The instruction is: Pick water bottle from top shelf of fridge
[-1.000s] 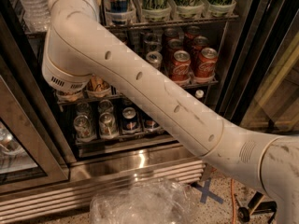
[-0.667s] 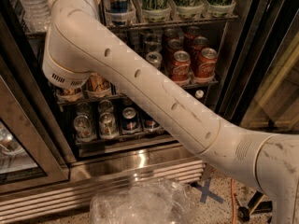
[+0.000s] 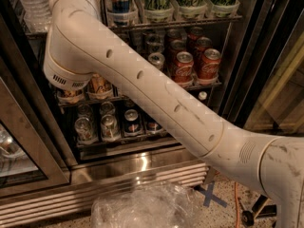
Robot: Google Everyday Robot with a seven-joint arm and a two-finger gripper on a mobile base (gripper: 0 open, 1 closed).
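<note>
In the camera view, the frame is crossed by the white arm from the lower right to the upper left, where it passes out over the top edge. The hand is carried beyond that edge, so its state cannot be told. The water bottle is seen at the upper left of the fridge, just beside the arm, on the top shelf. Red soda cans are racked below. Crumpled clear plastic is seen at the bottom centre.
</note>
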